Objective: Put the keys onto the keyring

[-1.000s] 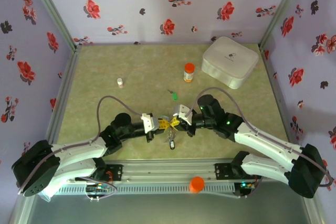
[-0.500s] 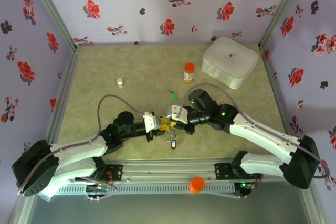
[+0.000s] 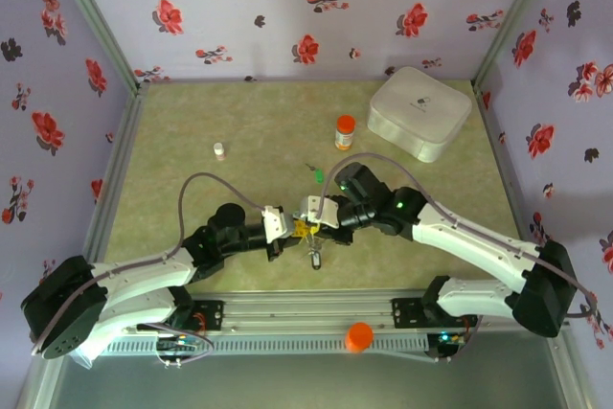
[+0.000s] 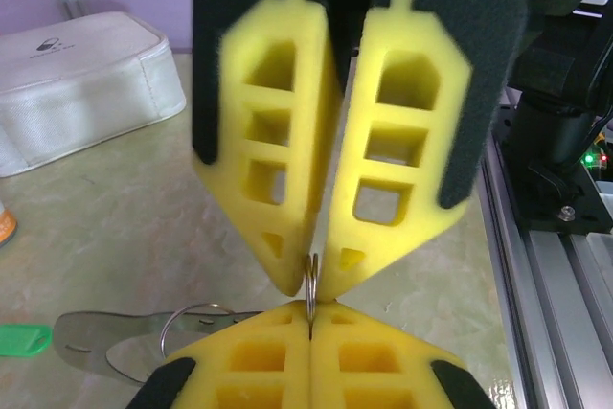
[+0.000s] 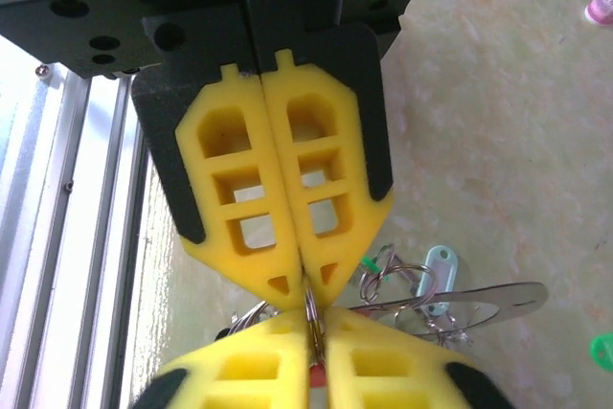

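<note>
Swinging in from the right, the right arm has pushed its wrist further left over the last second, so both tools now meet tip to tip near the front edge of the table. The left gripper is clamped, pads flush, on the keyring, whose wire stands up out of the seam. The right gripper straddles that same wire with its pads a sliver apart; whether it pinches I cannot tell. From above, the meeting is a yellow knot with keys dangling just below. The right wrist camera picks out a pale-blue tag beside the ring. A green-tagged key lies apart, beyond the grippers.
</note>
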`<state>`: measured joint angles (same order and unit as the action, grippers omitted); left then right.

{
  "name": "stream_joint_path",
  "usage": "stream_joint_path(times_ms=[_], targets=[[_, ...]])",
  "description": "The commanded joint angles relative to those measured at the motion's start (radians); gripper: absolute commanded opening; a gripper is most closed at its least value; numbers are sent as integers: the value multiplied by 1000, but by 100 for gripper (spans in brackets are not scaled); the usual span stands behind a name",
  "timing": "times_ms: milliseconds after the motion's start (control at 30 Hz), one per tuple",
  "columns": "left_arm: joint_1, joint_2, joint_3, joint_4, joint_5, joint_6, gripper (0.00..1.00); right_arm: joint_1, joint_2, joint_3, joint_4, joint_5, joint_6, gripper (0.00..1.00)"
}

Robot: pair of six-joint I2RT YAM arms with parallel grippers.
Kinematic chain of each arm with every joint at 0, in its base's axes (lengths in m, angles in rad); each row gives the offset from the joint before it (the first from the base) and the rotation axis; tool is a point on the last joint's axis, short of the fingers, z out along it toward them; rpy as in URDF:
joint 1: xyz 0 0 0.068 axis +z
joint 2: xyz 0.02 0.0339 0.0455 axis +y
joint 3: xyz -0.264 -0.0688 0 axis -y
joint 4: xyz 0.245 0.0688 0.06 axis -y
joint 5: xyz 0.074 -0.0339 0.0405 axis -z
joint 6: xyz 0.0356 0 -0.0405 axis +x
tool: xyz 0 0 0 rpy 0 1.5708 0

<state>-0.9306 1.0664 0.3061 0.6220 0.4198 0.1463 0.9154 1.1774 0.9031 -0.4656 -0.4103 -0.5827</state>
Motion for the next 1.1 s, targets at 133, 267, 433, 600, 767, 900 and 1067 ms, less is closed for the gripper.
stream_joint_path(times_ms=[133,267,433,600,767,900,1067], targets=[[-2,-23,-2,123,27,0,0,-85,-109,-150,203,-115,158,22],[-1,-5,-42,196,33,-10,0,-87,-128,-212,277,-128,214,25],[-2,3,-50,217,43,-12,0,-86,-139,-230,317,-130,233,24],[-2,-2,-57,219,42,-14,0,-86,-151,-237,320,-136,238,25],[-2,-4,-59,219,42,-16,0,-87,-159,-241,329,-156,245,22],[-2,-4,-57,220,43,-14,0,-85,-140,-234,336,-181,253,18],[-2,-6,-57,220,45,-14,0,-84,-119,-227,353,-211,258,12]])
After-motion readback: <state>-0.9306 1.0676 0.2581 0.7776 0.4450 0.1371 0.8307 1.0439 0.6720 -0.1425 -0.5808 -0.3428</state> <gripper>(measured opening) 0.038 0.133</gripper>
